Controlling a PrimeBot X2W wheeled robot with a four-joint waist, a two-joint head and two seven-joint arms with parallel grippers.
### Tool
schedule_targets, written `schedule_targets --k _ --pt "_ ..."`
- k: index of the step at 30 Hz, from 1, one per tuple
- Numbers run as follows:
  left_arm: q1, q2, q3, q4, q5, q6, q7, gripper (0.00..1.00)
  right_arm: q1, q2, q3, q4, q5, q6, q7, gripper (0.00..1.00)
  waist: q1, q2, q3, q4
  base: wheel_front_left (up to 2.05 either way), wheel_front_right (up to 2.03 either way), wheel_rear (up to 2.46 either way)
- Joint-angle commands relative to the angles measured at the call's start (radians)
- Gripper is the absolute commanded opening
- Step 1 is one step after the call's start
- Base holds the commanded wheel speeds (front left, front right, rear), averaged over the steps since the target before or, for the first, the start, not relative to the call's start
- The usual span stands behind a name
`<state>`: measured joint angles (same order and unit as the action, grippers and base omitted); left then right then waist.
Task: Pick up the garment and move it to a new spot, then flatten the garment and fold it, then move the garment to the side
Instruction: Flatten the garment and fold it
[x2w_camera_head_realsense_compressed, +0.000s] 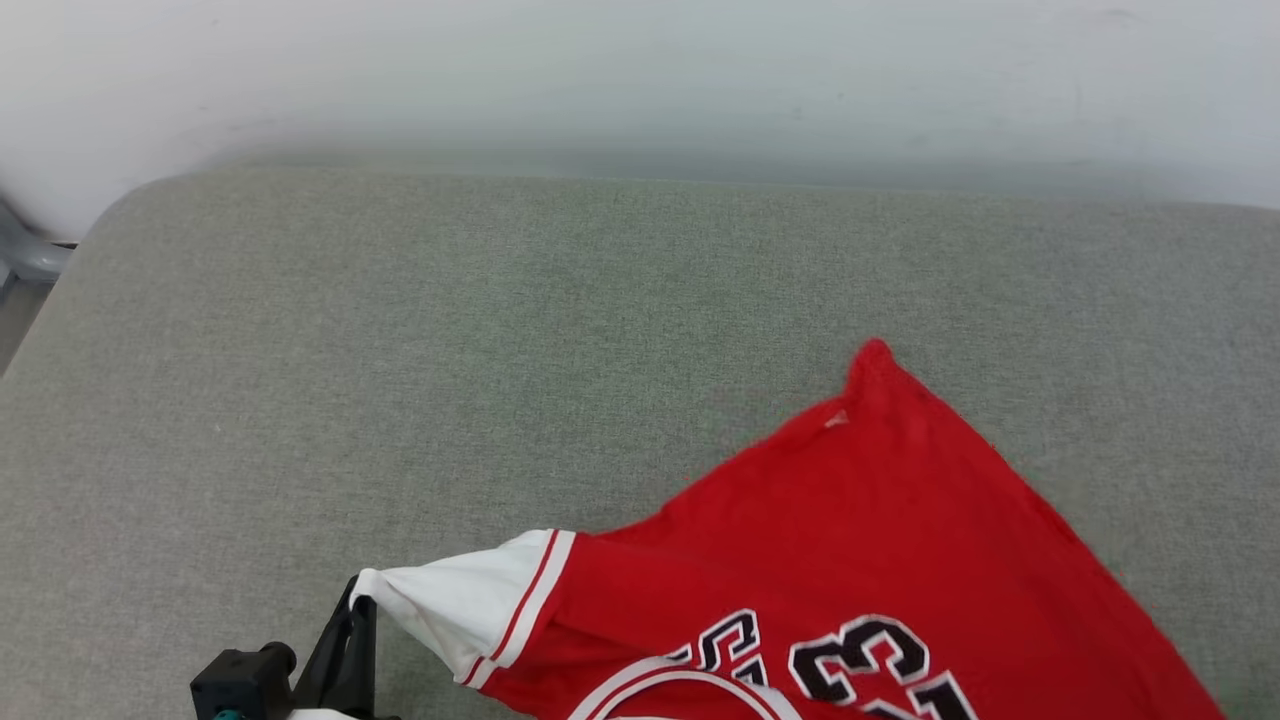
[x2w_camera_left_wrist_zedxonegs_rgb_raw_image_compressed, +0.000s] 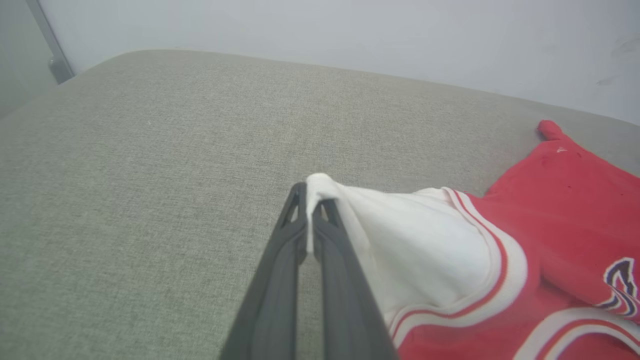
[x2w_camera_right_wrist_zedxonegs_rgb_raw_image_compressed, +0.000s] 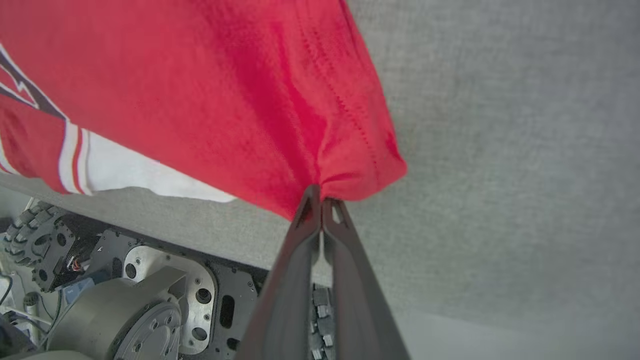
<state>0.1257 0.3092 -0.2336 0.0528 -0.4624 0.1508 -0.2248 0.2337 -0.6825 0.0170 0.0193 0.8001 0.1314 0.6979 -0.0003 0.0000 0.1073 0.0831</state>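
- My left gripper (x2w_camera_left_wrist_zedxonegs_rgb_raw_image_compressed: 314, 196), at the lower centre of the left wrist view, is clamped on the white sleeve tip of the garment (x2w_camera_left_wrist_zedxonegs_rgb_raw_image_compressed: 565, 215). My right gripper (x2w_camera_right_wrist_zedxonegs_rgb_raw_image_compressed: 322, 198) is pinched on a red stitched corner.
- The garment sits at the lower right of the head view, stretched between my jaws, its far corner lying on the cushion (x2w_camera_head_realsense_compressed: 400, 330).
- I judge the pick-up done and the spreading under way. Flattening, folding and moving it aside are left.
- The cushion is grey-green woven fabric.
- Farthest off, across the top of the frame, is a pale wall (x2w_camera_head_realsense_compressed: 640, 80).
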Motion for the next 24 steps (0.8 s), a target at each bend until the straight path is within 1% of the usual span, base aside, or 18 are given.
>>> schedule_targets --k 1,4,7,8,9,10,11,15,20,22,24 --pt "0.004 0.005 -0.003 -0.005 -0.003 0.001 0.002 0.0 0.045 0.025 -0.003 0.005 -0.005 -0.001 0.018 0.0 0.0003 0.0 0.001 0.004 0.0 0.0 0.0" --pt "-0.004 0.005 -0.006 -0.005 -0.004 -0.001 0.003 0.0 0.097 0.055 -0.005 0.012 -0.017 -0.001 0.037 0.0 0.0003 0.0 0.003 0.009 0.0 0.0 0.0" --pt "-0.009 0.006 -0.007 -0.003 -0.004 0.001 0.002 0.0 0.115 0.079 -0.016 0.017 -0.034 -0.001 0.022 0.0 0.0003 0.0 0.004 0.009 0.0 0.0 0.0" --pt "-0.01 0.006 -0.008 -0.002 -0.004 0.001 0.002 0.0 0.109 0.085 -0.025 0.014 -0.041 -0.001 0.011 0.09 0.0003 0.0 0.003 0.009 0.0 0.0 0.0" --pt "-0.01 0.006 -0.008 -0.002 -0.004 0.001 0.002 0.0 0.109 0.085 -0.025 0.014 -0.041 -0.001 0.011 0.09 0.0003 0.0 0.003 0.009 0.0 0.0 0.0" --pt "-0.011 0.006 -0.008 -0.001 -0.004 0.002 0.001 0.0 0.099 0.09 -0.034 0.008 -0.048 -0.001 0.001 0.56 0.0003 0.0 0.002 0.008 0.0 0.0 0.0" --pt "-0.012 0.007 -0.008 -0.001 -0.004 0.003 0.001 0.0 0.087 0.094 -0.043 0.0 -0.052 -0.001 -0.008 1.0 0.0003 0.0 0.001 0.007 0.0 0.0 0.0" --pt "-0.013 0.008 -0.012 -0.004 -0.004 0.007 0.0 0.0 0.029 0.1 -0.096 -0.054 -0.06 -0.001 -0.05 1.0 0.0003 0.0 -0.002 0.005 0.0 0.0 0.0" --pt "-0.019 0.006 -0.019 -0.011 -0.001 0.008 0.0 0.0 -0.084 0.085 -0.164 -0.149 -0.081 -0.001 -0.086 1.0 0.0003 0.0 0.0 0.009 0.0 0.0 0.0" --pt "-0.028 0.007 -0.024 -0.014 0.002 0.006 0.001 0.0 -0.139 0.074 -0.168 -0.19 -0.09 -0.001 -0.087 1.0 0.0003 0.0 0.008 0.016 0.0 0.0 0.0" --pt "-0.039 0.005 -0.029 -0.018 0.006 0.004 0.003 0.0 -0.205 0.062 -0.149 -0.222 -0.097 -0.001 -0.074 1.0 0.0003 0.0 0.02 0.023 0.0 0.0 0.0"
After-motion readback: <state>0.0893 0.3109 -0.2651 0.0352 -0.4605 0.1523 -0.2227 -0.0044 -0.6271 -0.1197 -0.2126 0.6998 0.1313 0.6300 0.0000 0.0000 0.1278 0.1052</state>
